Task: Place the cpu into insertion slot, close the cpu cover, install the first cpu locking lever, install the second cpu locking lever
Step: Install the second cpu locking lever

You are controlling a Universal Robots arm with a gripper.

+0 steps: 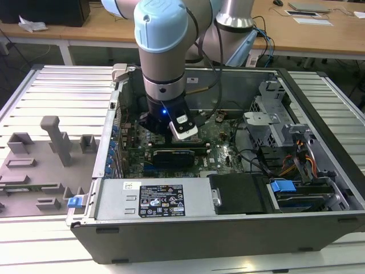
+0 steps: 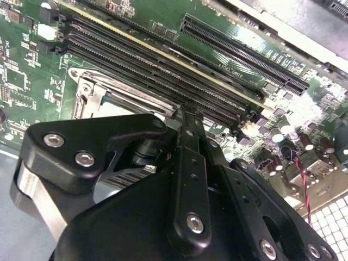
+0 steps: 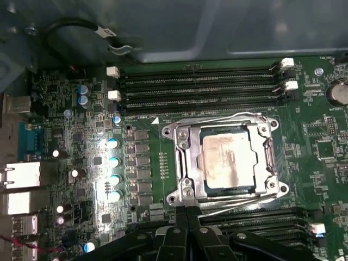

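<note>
Black end effector (image 3: pixel 187 215) upright, fingers together, beside cpu cover (image 3: pixel 225 160).

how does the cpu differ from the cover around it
The cpu is a solid pale grey square with a smudged top; the cover is a shiny metal frame with a square window. The cpu sits inside that window, the cover lies flat around it. Both are square and lie level on the green board.

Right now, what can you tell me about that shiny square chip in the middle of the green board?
The cpu is a flat square with a pale, smudged silvery metal top. It lies level in the insertion slot, and the cpu cover, a metal frame, lies closed around its raised top. Long black memory slots run along either side.
</note>
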